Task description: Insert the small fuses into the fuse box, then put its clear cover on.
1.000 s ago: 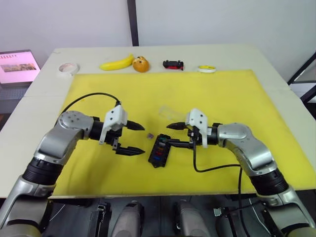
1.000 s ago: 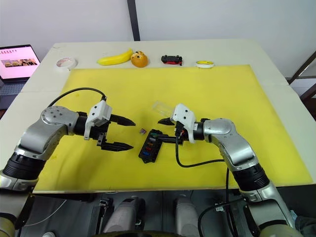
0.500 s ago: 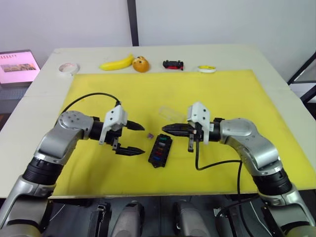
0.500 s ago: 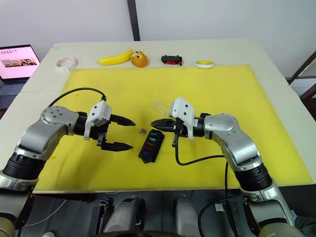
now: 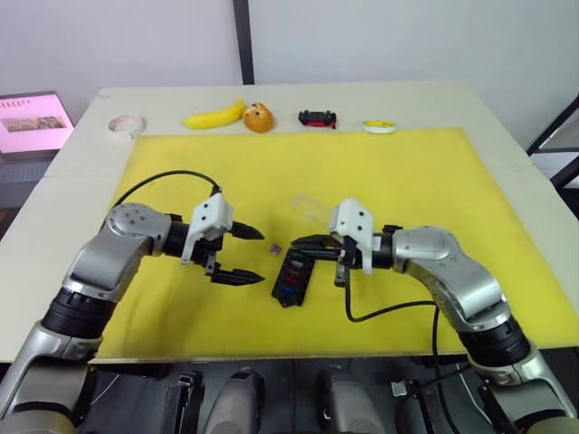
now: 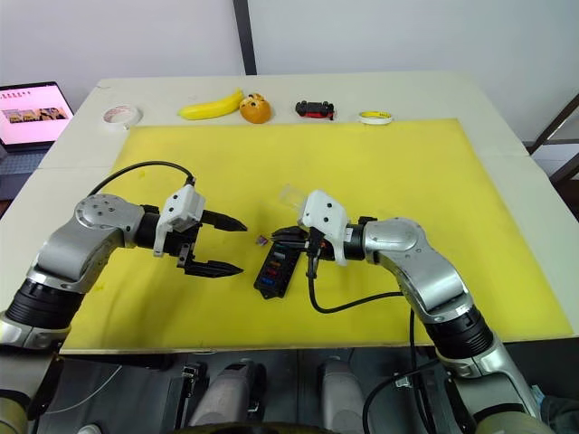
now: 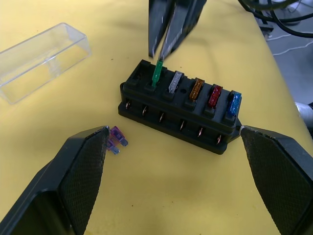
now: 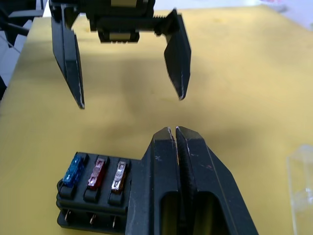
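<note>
Left wrist view: the right gripper (image 7: 157, 58) comes down with its 2 fingers pinched together to push down on a green fuse (image 7: 156, 74) that already stands in the second slot from one end of the fuse box (image 7: 176, 115). Grey, orange, red and blue fuses already stand in the next 4 slots of that row; the end slot beside the green one looks empty. A purple fuse (image 7: 116, 139) lies loose on the yellow mat (image 7: 161, 196) just beside the box, and the clear cover (image 7: 41, 61) rests near the box, apart from it, open side down as far as can be told.

From the head camera, the fuse box (image 5: 292, 276) sits near the middle of the mat between both arms, with the cover (image 5: 314, 210) just beyond it. The left gripper (image 5: 237, 254) hovers left of the box, fingers wide apart and holding nothing.

Each fuse appears tiny, light and rigid, best pinched by its flat plastic head so the 2 blades stay free to enter the slot; tilted, it would likely jam. The cover looks thin, stiff and slippery, so a grip across its long sides seems safest.
</note>
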Controlling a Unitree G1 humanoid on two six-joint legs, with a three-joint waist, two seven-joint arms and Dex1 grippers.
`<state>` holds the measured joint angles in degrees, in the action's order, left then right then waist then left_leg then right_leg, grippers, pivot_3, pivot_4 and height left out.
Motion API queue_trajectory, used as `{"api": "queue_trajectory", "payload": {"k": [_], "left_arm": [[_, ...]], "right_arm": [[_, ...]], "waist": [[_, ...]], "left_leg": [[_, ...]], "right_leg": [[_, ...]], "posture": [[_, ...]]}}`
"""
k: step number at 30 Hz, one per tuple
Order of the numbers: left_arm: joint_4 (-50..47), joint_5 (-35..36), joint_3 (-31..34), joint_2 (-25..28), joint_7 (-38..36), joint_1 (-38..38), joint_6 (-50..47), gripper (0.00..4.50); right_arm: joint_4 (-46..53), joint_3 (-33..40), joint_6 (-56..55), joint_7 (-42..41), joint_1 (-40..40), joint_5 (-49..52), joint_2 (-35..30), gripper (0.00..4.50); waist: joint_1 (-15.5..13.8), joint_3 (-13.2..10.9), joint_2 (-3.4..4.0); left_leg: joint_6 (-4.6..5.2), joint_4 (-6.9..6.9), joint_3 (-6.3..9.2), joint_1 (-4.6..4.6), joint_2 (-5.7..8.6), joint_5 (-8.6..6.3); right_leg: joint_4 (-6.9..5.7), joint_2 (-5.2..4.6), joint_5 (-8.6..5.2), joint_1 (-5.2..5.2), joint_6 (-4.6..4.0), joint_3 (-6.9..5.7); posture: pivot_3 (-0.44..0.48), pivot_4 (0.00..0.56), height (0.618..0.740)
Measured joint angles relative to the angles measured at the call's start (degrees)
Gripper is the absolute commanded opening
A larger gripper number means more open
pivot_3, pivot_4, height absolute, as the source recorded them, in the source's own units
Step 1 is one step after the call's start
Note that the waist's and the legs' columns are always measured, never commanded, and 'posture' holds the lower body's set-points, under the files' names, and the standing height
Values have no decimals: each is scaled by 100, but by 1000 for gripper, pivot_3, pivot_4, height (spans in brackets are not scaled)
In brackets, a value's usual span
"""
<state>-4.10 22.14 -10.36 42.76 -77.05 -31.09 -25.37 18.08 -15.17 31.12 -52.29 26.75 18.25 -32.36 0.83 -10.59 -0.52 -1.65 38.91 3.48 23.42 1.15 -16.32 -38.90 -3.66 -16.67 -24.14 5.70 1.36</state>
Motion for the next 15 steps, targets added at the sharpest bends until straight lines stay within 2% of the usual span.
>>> {"api": "queue_trajectory", "payload": {"k": [9,15], "left_arm": [[-7,-14,1,-3,20,1,-10,4500],[-40,-14,1,-3,66,2,-13,4500]], "right_arm": [[-432,-181,-316,-39,-148,-271,-30,81],[-251,-56,456,-98,-56,52,-43,81]], "waist": [[-4,8,-2],[-13,9,-3]], "left_leg": [[0,0,0,-5,0,0],[0,1,4,-8,0,0]], "right_leg": [[0,0,0,7,0,0],[0,-1,0,13,0,-1]], "posture": [[0,150,740],[0,150,740]]}}
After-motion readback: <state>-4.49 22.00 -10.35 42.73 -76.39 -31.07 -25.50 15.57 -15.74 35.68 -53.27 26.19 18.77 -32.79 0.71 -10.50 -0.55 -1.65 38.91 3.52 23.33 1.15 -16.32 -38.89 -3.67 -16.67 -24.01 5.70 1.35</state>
